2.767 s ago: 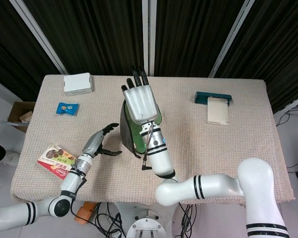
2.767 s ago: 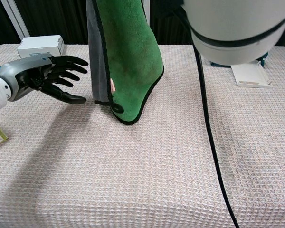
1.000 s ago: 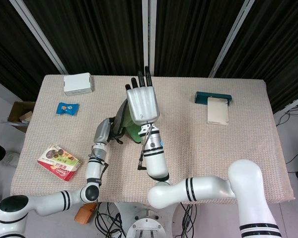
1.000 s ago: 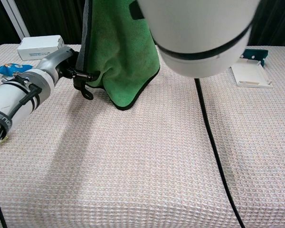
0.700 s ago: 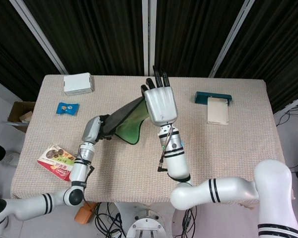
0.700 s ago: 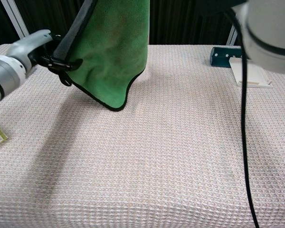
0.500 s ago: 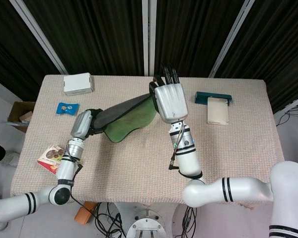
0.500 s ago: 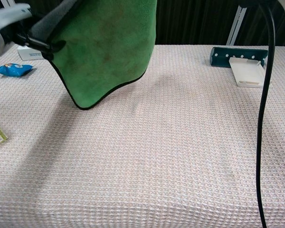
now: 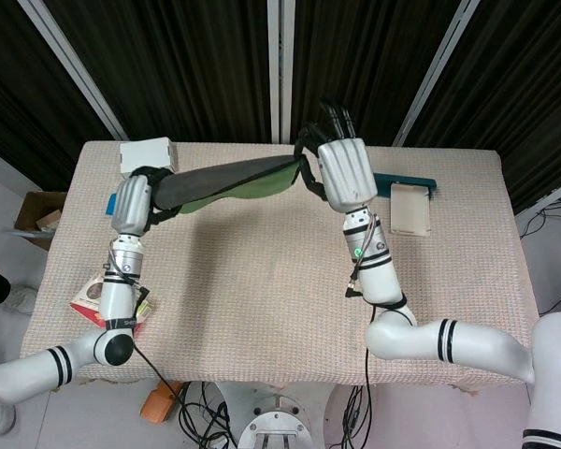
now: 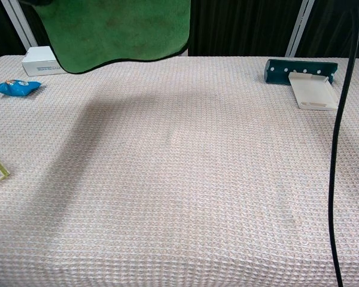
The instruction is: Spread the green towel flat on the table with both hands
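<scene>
The green towel (image 9: 229,182), grey on its upper side, hangs stretched as a long band in the air over the back of the table. My left hand (image 9: 131,206) grips its left end. My right hand (image 9: 341,173) grips its right end, pinched between thumb and index finger, the other fingers stretched out. In the chest view only the towel's (image 10: 119,30) green lower edge shows at the top left, well above the table (image 10: 185,179); neither hand appears there.
A white box (image 10: 42,61) and a blue packet (image 10: 15,86) lie at the back left. A snack box (image 9: 93,299) sits at the left edge. A teal box with white dots and a cream flap (image 10: 314,89) lies back right. A black cable (image 10: 341,119) hangs at right.
Both hands have risen and moved apart, left going left and right going right. The towel went from a hanging bunch to a wide band lifted off the table.
</scene>
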Controlling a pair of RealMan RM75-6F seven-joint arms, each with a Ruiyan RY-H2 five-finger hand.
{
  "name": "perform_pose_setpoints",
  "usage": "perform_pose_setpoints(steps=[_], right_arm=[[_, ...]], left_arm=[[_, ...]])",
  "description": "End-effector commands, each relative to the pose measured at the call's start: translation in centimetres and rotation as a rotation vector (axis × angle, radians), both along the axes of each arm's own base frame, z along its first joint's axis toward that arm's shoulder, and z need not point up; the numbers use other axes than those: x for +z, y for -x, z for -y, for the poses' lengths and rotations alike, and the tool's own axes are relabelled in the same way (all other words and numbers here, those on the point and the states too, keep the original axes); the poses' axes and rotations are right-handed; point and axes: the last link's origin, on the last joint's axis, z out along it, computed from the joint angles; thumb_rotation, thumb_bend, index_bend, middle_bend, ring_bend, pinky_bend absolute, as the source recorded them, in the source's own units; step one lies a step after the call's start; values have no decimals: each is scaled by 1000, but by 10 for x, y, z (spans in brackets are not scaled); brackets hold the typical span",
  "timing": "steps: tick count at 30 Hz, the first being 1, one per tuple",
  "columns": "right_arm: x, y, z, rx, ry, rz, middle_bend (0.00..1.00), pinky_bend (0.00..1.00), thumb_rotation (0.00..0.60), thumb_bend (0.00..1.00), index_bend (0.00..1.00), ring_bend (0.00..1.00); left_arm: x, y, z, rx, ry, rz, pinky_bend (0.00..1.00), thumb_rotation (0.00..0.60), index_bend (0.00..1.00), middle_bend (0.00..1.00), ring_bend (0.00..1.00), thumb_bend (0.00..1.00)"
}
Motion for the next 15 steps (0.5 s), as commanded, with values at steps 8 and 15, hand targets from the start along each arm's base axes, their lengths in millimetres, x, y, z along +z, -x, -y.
perform_pose_setpoints(steps=[8, 15], right_arm=[[-51, 86, -43, 101, -259, -199, 351, 0, 600, 531, 824, 52], [-61, 108, -74, 151, -328, -234, 354, 0, 600, 531, 824, 52]], left_arm=[[-78, 41, 87, -170, 267, -328, 191, 600, 617, 472, 303, 521], [-84, 45, 125, -250, 445, -485, 169, 600, 409, 329, 206, 496]])
